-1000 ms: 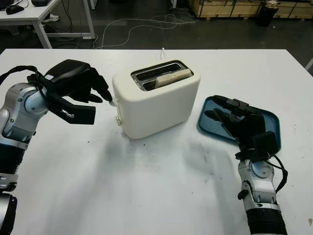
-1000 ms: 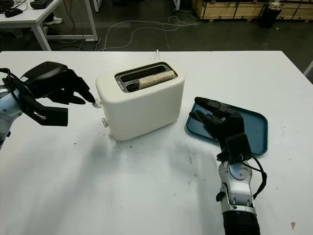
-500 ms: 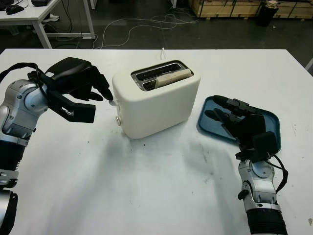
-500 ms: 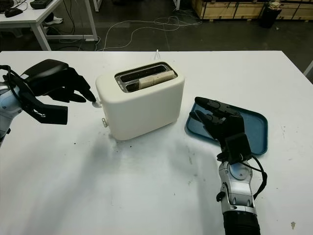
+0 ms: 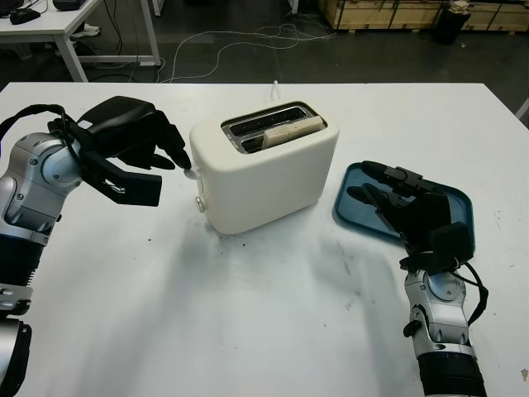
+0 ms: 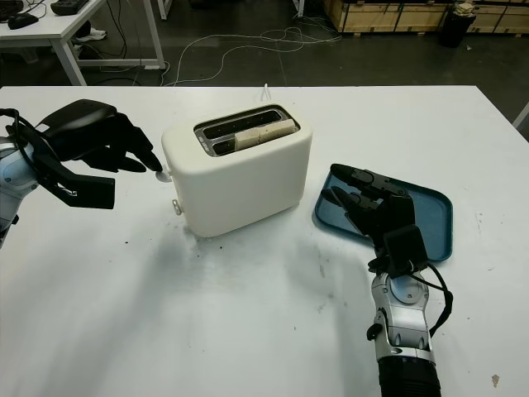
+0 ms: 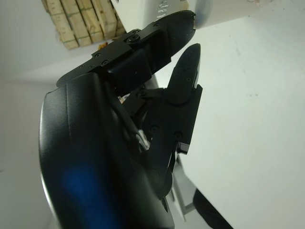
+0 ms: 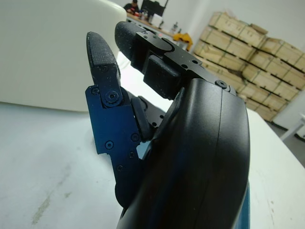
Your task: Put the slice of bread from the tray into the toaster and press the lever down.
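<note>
A cream toaster (image 5: 264, 169) stands mid-table with a slice of bread (image 5: 291, 131) in its near slot, the top edge level with the rim. The small white lever (image 5: 192, 173) sticks out high on the toaster's left end. My left hand (image 5: 169, 172), black, is open just left of that end, and its fingertips (image 5: 180, 159) reach the lever knob. The blue tray (image 5: 459, 208) lies to the right of the toaster. My right hand (image 5: 382, 192) is open over the tray's near-left part, holding nothing. The right wrist view shows the toaster wall (image 8: 43, 47) close beyond the fingers (image 8: 102, 55).
The white table (image 5: 248, 314) has bare room in front of the toaster, with a few dark scuffs. A white cable (image 5: 274, 85) leaves the toaster's back. Beyond the far edge there are another table (image 5: 50, 21), floor cables and wooden crates (image 5: 388, 12).
My left hand is still at the lever. The toaster, bread, lever and right hand stand as before.
</note>
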`<state>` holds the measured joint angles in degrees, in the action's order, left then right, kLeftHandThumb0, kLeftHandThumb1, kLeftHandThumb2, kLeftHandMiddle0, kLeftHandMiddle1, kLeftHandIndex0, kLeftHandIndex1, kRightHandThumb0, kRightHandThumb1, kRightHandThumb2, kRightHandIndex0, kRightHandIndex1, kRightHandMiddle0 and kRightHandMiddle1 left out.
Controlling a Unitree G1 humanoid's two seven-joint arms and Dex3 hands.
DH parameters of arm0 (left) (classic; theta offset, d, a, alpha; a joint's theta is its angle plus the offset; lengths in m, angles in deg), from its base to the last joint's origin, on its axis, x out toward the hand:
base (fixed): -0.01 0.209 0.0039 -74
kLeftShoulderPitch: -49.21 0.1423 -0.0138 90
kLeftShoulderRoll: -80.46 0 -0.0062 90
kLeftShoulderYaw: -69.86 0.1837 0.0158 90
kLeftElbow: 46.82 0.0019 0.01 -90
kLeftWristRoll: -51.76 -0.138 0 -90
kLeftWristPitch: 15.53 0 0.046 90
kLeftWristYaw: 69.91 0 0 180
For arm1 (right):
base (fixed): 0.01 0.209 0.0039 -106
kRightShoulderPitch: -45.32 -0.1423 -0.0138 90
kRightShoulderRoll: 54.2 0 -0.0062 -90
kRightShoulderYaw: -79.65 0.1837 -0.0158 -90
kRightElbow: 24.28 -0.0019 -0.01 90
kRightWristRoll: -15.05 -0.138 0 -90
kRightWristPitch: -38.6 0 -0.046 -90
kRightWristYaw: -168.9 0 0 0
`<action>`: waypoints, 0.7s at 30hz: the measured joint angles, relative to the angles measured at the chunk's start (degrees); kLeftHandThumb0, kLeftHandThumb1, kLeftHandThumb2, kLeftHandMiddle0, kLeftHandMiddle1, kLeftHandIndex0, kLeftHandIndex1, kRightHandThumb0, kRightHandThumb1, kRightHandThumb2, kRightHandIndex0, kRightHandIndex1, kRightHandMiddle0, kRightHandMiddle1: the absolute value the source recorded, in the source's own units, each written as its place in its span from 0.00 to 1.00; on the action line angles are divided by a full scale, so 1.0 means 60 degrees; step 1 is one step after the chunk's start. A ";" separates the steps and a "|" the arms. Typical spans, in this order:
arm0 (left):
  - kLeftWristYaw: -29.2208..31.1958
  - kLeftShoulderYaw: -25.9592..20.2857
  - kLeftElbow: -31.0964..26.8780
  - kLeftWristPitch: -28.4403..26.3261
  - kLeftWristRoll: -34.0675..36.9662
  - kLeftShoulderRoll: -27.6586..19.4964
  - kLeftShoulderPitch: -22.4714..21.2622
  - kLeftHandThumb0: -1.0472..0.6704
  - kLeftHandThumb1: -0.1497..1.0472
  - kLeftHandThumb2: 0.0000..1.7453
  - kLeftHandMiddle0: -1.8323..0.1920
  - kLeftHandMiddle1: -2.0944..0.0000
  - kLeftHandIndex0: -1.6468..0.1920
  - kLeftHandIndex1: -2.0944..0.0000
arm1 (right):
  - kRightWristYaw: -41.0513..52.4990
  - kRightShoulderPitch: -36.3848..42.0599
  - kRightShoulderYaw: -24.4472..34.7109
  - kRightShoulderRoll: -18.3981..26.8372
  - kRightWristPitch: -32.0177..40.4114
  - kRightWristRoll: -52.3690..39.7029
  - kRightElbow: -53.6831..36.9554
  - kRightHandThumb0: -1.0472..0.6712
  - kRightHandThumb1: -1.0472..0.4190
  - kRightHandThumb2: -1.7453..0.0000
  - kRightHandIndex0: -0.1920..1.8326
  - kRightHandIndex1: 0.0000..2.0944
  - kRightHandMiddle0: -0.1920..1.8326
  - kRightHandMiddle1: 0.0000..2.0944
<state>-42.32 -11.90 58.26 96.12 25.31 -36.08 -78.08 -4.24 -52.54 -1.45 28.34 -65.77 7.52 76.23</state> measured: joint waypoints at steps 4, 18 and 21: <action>-0.0044 0.0019 0.0025 0.0036 -0.0005 0.0135 -0.0002 0.46 0.87 0.00 0.44 0.40 0.20 0.99 | -0.0004 0.0000 0.0003 -0.0003 0.0000 0.0002 0.0003 0.33 0.09 0.98 0.71 0.01 0.62 0.00; -0.0143 0.0091 0.0212 0.0217 -0.0012 0.0185 -0.0089 0.46 0.87 0.00 0.44 0.40 0.20 1.00 | -0.0022 0.0000 0.0004 -0.0013 0.0000 0.0009 0.0003 0.34 0.09 0.98 0.70 0.00 0.62 0.00; -0.0205 0.0098 0.0300 0.0302 -0.0016 0.0197 -0.0111 0.46 0.87 0.00 0.44 0.40 0.20 0.99 | -0.0029 0.0000 0.0004 -0.0013 0.0000 0.0016 0.0003 0.35 0.09 0.98 0.70 0.00 0.61 0.00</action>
<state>-43.55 -11.32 60.06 97.93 25.22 -34.90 -78.75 -4.41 -52.54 -1.42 28.26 -65.77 7.61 76.24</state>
